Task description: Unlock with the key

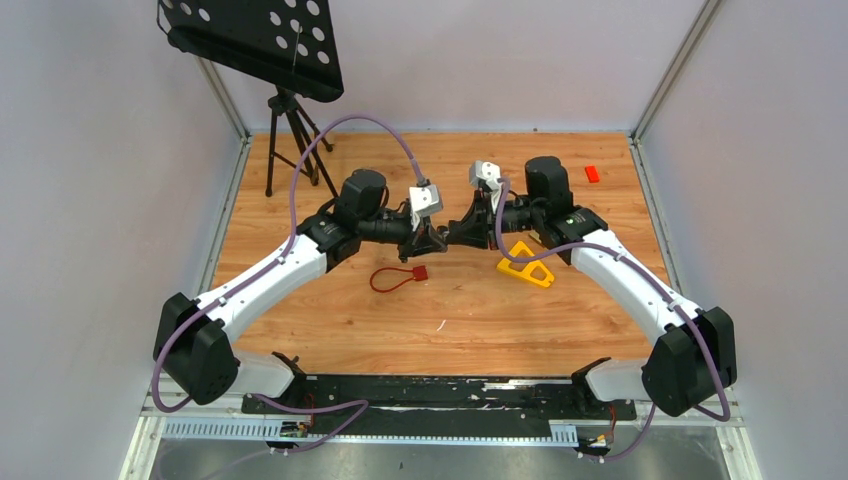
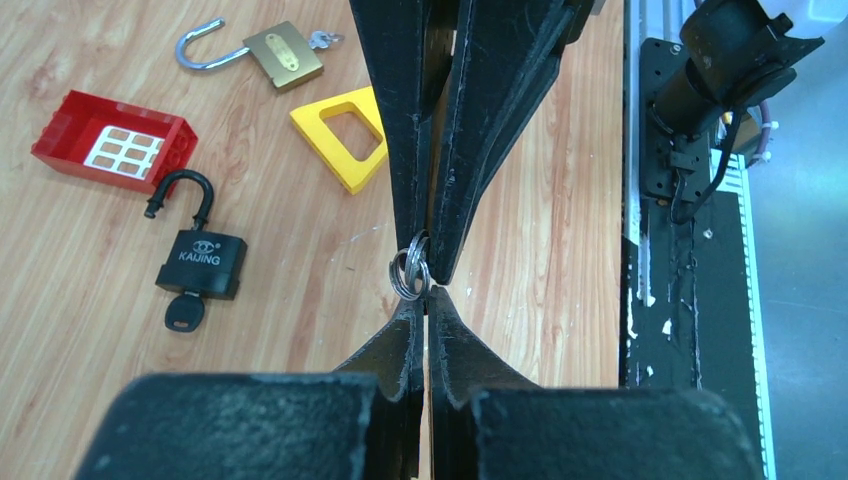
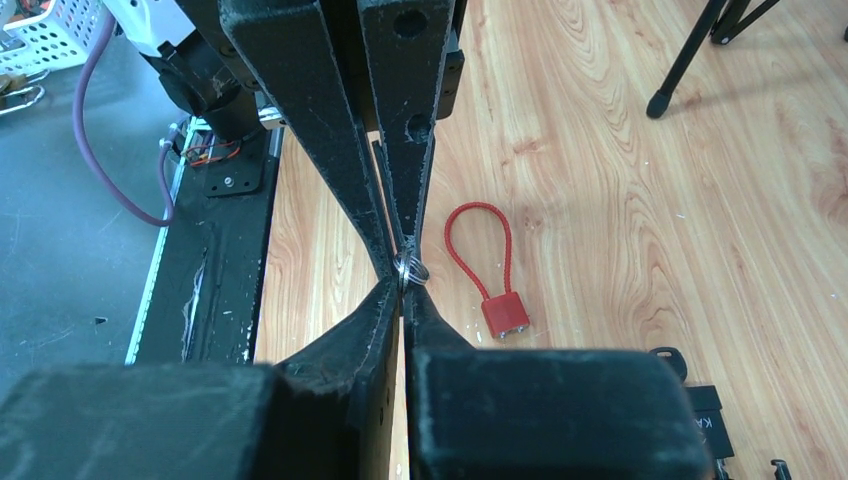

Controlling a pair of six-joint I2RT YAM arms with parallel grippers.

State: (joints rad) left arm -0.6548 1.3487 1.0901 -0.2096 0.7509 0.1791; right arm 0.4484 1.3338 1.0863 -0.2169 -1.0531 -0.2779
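Wooden worktop (image 1: 330,320) between grey walls: in the top view the left end effector (image 1: 438,240) and right end effector (image 1: 458,237) meet tip to tip at mid-frame, above the boards. Left wrist view: both pairs of fingers are pressed narrow with no gap, pinching a steel key ring (image 2: 410,272) at frame centre. Its loop bulges left, and any key on it is hidden. Left of it lies a black padlock (image 2: 200,262), shackle up-frame, its key (image 2: 184,314) pointing down-frame. Right wrist view: the ring shows nearly edge-on at the pinch, with a red cable lock (image 3: 492,270) lying to its right.
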